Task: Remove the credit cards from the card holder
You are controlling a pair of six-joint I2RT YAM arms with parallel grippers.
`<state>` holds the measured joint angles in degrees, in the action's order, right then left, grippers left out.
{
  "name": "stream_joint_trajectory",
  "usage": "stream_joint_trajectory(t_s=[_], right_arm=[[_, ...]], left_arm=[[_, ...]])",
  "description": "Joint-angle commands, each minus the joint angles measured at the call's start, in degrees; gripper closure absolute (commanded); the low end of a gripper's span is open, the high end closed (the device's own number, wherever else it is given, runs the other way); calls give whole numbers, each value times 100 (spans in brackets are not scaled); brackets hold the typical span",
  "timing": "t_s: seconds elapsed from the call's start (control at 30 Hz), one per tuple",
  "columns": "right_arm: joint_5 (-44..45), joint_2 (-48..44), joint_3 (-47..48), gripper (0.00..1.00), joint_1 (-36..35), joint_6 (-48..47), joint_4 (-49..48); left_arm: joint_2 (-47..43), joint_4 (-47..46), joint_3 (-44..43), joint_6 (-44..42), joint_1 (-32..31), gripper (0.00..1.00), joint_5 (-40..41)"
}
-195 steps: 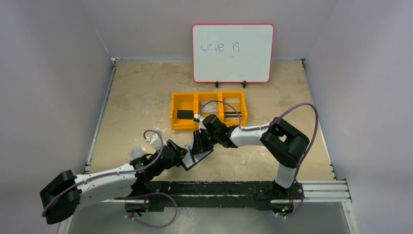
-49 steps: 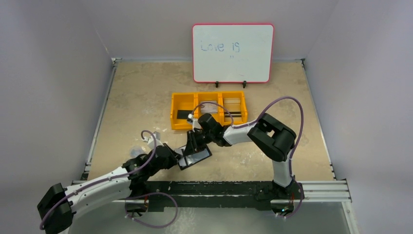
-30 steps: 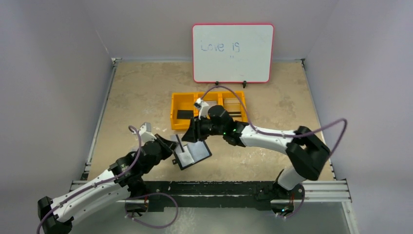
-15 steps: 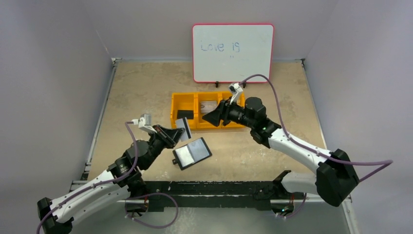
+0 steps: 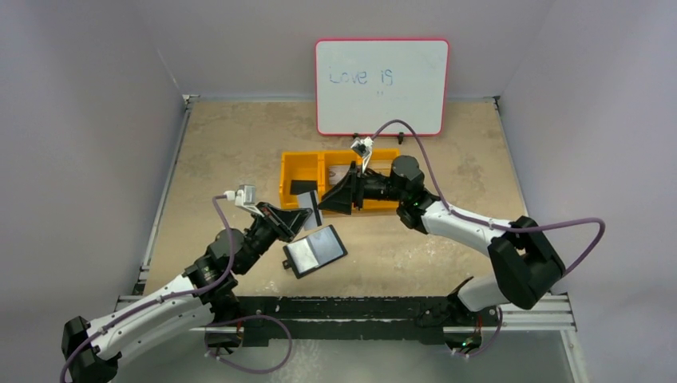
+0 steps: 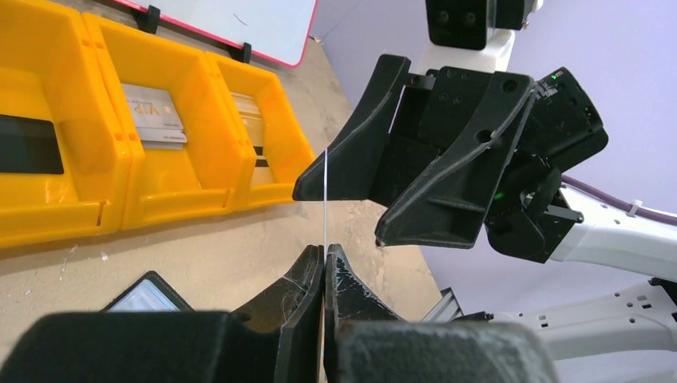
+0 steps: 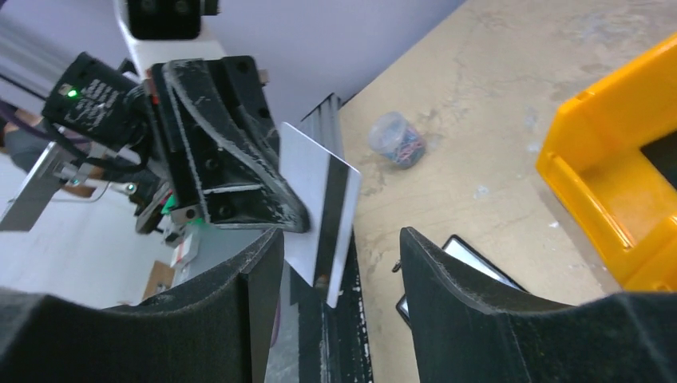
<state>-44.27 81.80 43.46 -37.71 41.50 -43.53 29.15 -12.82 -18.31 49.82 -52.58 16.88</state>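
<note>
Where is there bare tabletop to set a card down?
Bare table lies left of the yellow tray, back to the whiteboard, and right of the tray toward the wall. Crowded: between tray and card holder, where the left fingers hold a card before the open right fingers.

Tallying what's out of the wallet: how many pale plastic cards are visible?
3. One dark-striped pale card is pinched in the left gripper; a stack of business cards lies in the yellow plastic tray's middle compartment, two more dark-striped cards in its right compartment. The open black wallet may hide more.
</note>
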Motion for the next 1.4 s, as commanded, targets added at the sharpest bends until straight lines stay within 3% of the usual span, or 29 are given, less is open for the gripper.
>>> stream_joint_trajectory(t_s=[0.0, 0.5, 0.9, 1.17, 1.23, 1.37], right_arm=[[-618, 127, 381, 43, -19, 282, -809], [-1241, 496, 427, 58, -17, 962, -1793], [-1587, 600, 437, 79, -17, 1502, -2408], [-1669, 488, 475, 100, -18, 1555, -2481], [-1610, 417, 441, 100, -13, 1517, -2362], [-1318, 288, 446, 100, -8, 994, -1616]], left_arm=[[30, -508, -228, -83, -14, 100, -141], [-113, -702, -166, -32, -16, 100, -266], [1, -933, -173, -35, -14, 100, -643], [-24, -808, -184, -37, -9, 100, -644], [-138, -607, -204, -55, -11, 93, -457], [-443, 46, -335, -111, -15, 59, 104]])
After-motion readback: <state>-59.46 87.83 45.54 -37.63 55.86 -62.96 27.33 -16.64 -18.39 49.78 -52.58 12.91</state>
